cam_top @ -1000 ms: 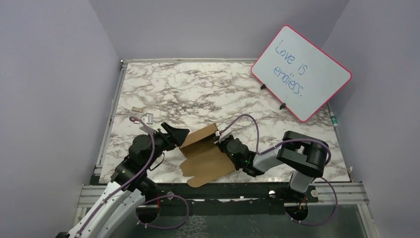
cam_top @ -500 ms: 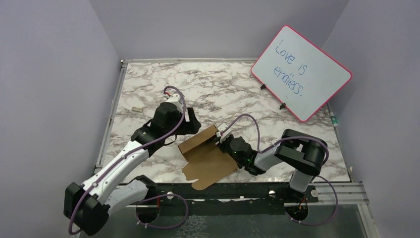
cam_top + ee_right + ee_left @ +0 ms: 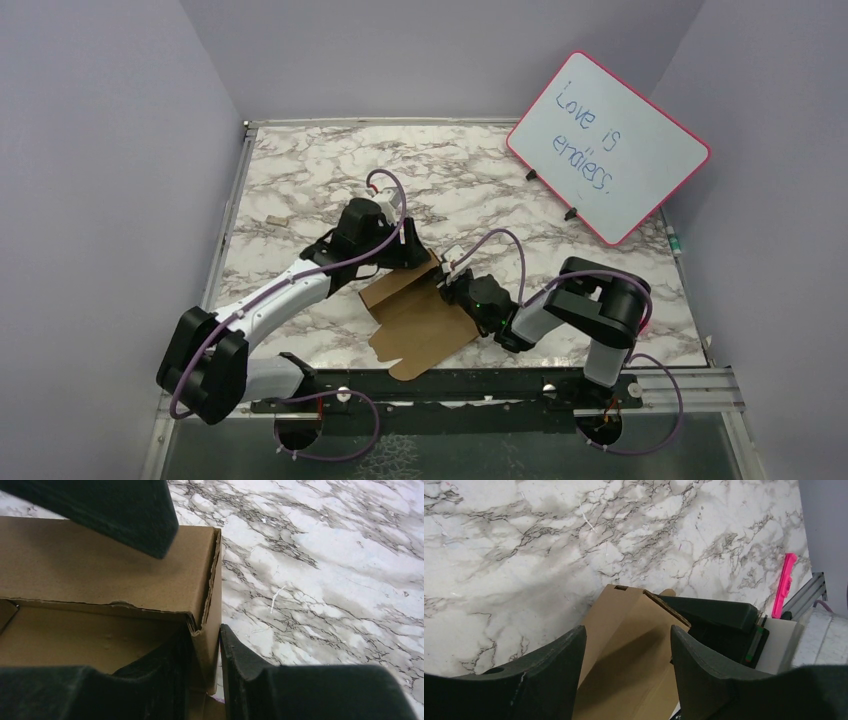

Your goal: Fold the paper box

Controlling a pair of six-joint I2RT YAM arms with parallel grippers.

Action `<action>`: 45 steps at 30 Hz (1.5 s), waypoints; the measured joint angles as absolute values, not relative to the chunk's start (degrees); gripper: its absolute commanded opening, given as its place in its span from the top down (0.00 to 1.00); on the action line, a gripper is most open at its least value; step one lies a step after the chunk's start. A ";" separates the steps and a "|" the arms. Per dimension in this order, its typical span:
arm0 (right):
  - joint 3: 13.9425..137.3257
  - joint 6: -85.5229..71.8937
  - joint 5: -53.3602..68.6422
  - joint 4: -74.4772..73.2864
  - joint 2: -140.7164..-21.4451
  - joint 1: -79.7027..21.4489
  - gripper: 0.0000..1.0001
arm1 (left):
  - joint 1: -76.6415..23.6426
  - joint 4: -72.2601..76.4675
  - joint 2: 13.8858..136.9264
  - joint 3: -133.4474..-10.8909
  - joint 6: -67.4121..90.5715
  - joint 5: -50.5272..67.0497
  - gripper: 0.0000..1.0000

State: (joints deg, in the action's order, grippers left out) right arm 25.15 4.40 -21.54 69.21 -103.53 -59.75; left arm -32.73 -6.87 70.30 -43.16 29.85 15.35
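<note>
Box (image 3: 420,322) lies half-folded on the counter (image 3: 480,170) near its front edge, one wall raised. Right jaws clamp that wall's corner; left jaws stand apart, straddling the wall from above.

We see a marble-patterned desk (image 3: 330,170). At its far right corner we find a pink-framed whiteboard (image 3: 607,147), tilted, reading "Love is endless." Near the left edge lies a tiny tan scrap (image 3: 274,219).
</note>
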 measured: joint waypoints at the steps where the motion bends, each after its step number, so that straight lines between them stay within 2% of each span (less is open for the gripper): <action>1: 25.15 4.25 -21.54 69.69 -103.83 -59.66 0.68 | -32.73 -5.89 71.22 -42.96 30.04 15.86 0.40; 6: 25.08 3.40 -21.56 72.03 -105.41 -59.51 0.67 | -32.73 -2.04 74.06 -40.86 31.11 17.54 0.45; 12: 23.42 2.90 -21.61 74.91 -105.60 -59.51 0.66 | -32.73 1.04 75.99 -39.81 32.08 18.13 0.46; 30: 23.09 3.49 -26.74 81.41 -108.27 -59.53 0.80 | -32.62 6.22 76.07 -37.12 35.40 20.58 0.47; 45: 24.49 2.55 -31.66 84.66 -111.07 -59.75 0.84 | -32.36 12.49 74.43 -33.06 39.79 21.54 0.50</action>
